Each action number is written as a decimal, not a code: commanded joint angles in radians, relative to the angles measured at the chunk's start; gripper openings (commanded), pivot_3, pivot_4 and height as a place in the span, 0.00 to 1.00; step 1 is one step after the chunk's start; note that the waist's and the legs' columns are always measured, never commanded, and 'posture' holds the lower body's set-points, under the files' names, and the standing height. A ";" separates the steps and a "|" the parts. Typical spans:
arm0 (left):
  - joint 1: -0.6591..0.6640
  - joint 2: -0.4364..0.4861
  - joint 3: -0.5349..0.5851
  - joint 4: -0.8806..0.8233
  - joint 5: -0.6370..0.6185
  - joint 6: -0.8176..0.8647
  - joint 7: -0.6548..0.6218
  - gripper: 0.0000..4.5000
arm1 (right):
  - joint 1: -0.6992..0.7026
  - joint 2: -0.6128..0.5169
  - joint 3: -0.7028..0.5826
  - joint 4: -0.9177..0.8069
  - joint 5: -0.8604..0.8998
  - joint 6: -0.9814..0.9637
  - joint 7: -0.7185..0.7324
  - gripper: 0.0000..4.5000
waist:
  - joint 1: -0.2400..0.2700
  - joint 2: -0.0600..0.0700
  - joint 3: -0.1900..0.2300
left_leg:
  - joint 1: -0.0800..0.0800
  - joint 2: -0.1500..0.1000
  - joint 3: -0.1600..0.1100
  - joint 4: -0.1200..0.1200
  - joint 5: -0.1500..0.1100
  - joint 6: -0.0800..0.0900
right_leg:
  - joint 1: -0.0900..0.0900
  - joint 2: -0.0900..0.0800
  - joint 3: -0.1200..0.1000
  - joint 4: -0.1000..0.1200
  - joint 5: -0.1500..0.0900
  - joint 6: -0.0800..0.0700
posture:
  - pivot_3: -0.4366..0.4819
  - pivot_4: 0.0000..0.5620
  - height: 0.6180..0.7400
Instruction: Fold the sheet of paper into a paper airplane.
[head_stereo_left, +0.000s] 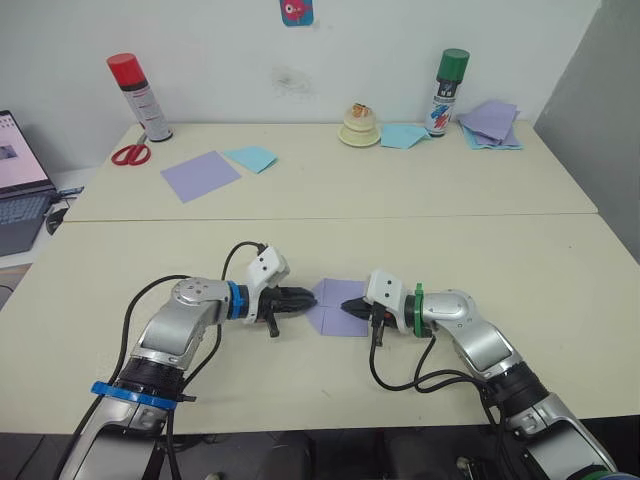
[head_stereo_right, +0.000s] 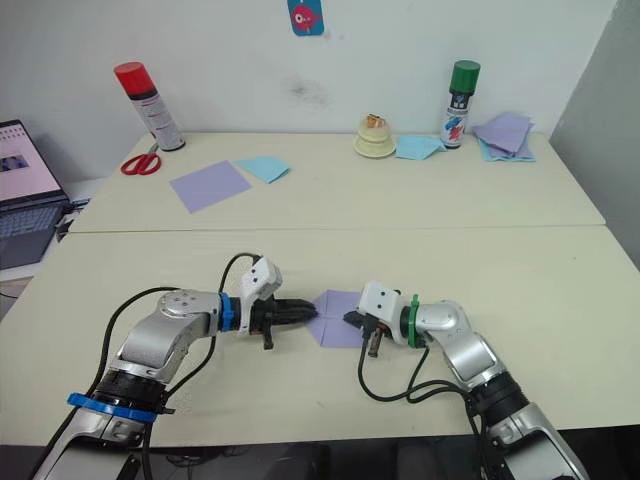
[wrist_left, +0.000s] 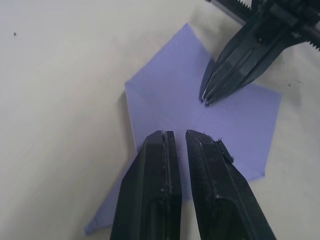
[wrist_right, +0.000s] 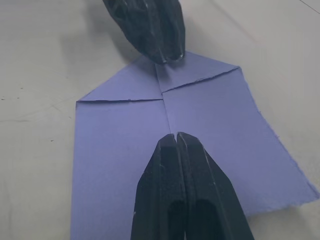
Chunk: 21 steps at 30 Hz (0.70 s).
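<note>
Left eye view: sheet of paper (head_stereo_left: 336, 305) lies flat on the near table (head_stereo_left: 560, 300), centre, between the two grippers, partly folded. Two corner flaps are turned in to a point on its left end, meeting along a centre crease. Long axis runs left-right, point toward the left arm, square raw edge toward the right arm.

Left gripper (head_stereo_left: 308, 297) comes in from the left, tips over the pointed end; fingers (wrist_left: 200, 165) nearly together with a thin gap, pinching nothing visible. Right gripper (head_stereo_left: 350, 309) comes in from the right, tips resting over the centre crease, fingers (wrist_right: 175, 165) pressed together, empty, seemingly pressing the paper down. The tips face each other along the crease, near but apart. Both arms about equally near; the left is nearer the point, the right nearer the body of the sheet. Judgement: the next fold turns on that centre line, so one tip pins while the other lifts an edge.

Farther out, on the far table: smooth lavender sheet (head_stereo_left: 200, 175), small light blue sheet (head_stereo_left: 250, 157), red scissors (head_stereo_left: 131, 153), red-capped spray can (head_stereo_left: 140, 97), green-capped spray can (head_stereo_left: 447, 92), stack of purple sheets (head_stereo_left: 490, 122), another blue sheet (head_stereo_left: 402, 136), small cream object (head_stereo_left: 359, 125). Laptop (head_stereo_left: 20, 180) far left. Can labels and the wall sticker (head_stereo_left: 296, 11) not readable.
</note>
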 joint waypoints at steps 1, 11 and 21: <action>-0.029 -0.023 0.002 -0.051 -0.004 -0.002 0.023 0.15 | -0.006 -0.011 0.006 0.013 -0.021 0.000 0.005 0.00 | 0.000 0.000 0.000 | 0.000 0.000 0.000 0.000 0.000 0.000 | 0.000 0.000 0.000 0.000 0.000 0.000 | 0.48 0.27 1.00; 0.028 0.028 -0.025 0.039 0.085 -0.068 0.029 0.15 | 0.002 -0.022 0.005 -0.001 -0.018 0.016 0.008 0.00 | 0.000 0.000 0.000 | 0.000 0.000 0.000 0.000 0.000 0.000 | -0.001 0.000 0.000 0.000 0.001 -0.001 | 0.48 0.27 1.00; 0.071 0.087 0.063 0.040 0.054 -0.126 0.061 0.15 | 0.036 0.009 -0.053 -0.065 0.068 0.035 -0.007 0.00 | 0.000 0.000 0.000 | 0.000 0.000 0.000 -0.001 0.000 0.000 | 0.000 0.000 0.000 0.000 0.000 0.000 | 0.48 0.27 1.00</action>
